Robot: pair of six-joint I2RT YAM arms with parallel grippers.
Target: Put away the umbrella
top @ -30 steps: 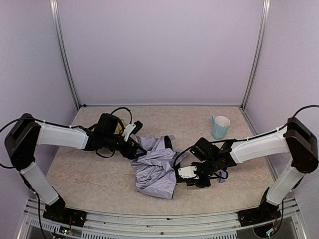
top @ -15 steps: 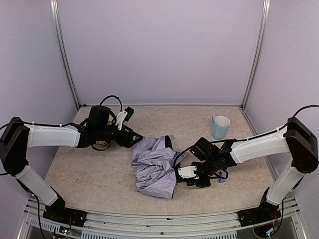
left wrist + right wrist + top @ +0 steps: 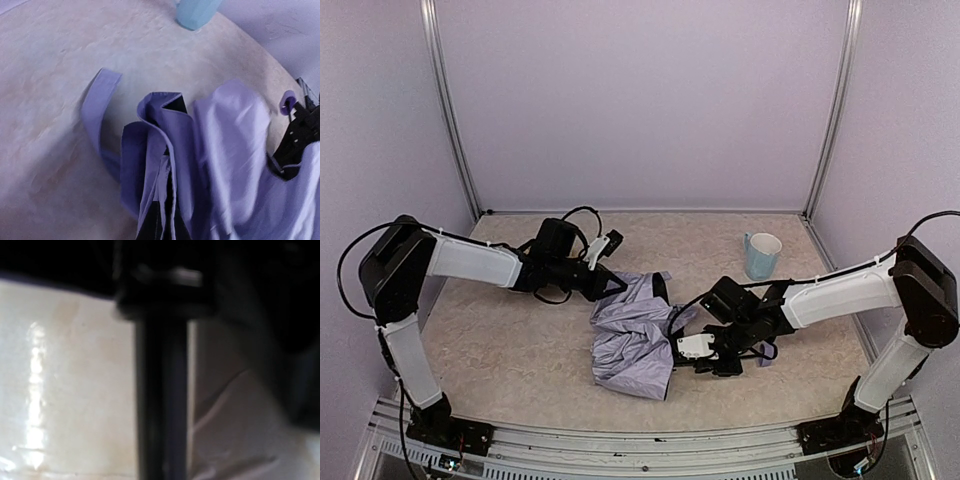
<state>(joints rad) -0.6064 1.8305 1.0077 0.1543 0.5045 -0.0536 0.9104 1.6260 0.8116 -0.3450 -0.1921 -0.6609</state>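
From above, the umbrella (image 3: 632, 345) lies collapsed but unwrapped in the middle of the bench (image 3: 510, 350), its pale cloth in a loose heap between the two arms. The left tool (image 3: 611, 287) sits at the far left edge of the cloth, touching it or just over it. Whether its fingers are apart or closed on a fold cannot be told from here. The right tool (image 3: 703, 352) is low on the bench at the cloth's right edge, where the dark stem comes out. The small lavender handle (image 3: 766, 357) shows just beyond it, to the right. So the long axis seems to run across the bench, cloth end toward the left arm, handle end toward the right arm. A blue mug (image 3: 761, 256) stands well apart, at the far right.

The left wrist camera looks along the bench over rumpled folds. The strap (image 3: 97, 107) lies flat to the left of the folds, free of them at its tip. This tool's fingers are at the bottom of the picture, closed on a fold.

The right wrist camera is very close and blurred. A black shaft (image 3: 161, 410) runs straight down the frame over the pale bench. The tool probably grips it, but that cannot be told.

Rolling the cloth around the stem likely falls to the left arm, the nearer one.
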